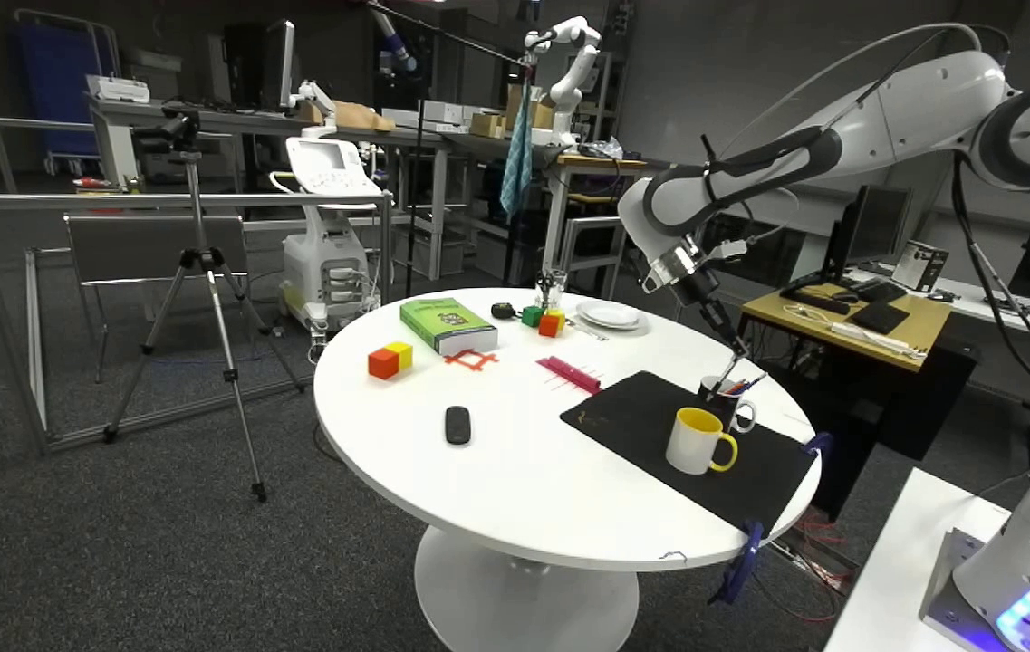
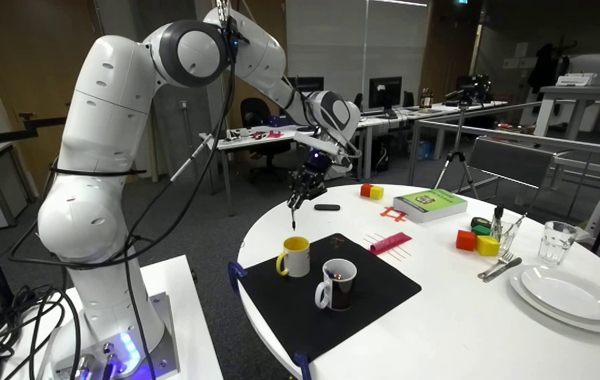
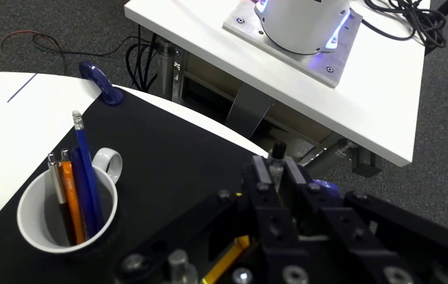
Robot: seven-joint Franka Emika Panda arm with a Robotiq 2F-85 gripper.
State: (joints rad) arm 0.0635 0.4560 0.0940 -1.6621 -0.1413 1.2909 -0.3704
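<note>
- Pen (image 3: pixel 277 167) pinched between narrow-set jaws, hanging downward just above the yellow-lined mug (image 2: pixel 296 261).
- Grip and lift look done; release not yet.
- Blue pencil (image 3: pixel 88 169) and other pens (image 3: pixel 71 193) stand in the dark mug (image 2: pixel 344 293); both mugs rest on the black mat (image 2: pixel 379 287).

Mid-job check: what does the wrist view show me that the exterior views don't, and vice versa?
Only the wrist view clearly shows the pale eraser on the blue pencil and the silver-topped pen in the dark mug.

Only the exterior views show the green book, the stacked plates and the coloured cubes; all three appear in both exterior views.

Shared by all: the gripper shut on a slim black-tipped tool, the dark mug, the black mat and a blue clamp.
</note>
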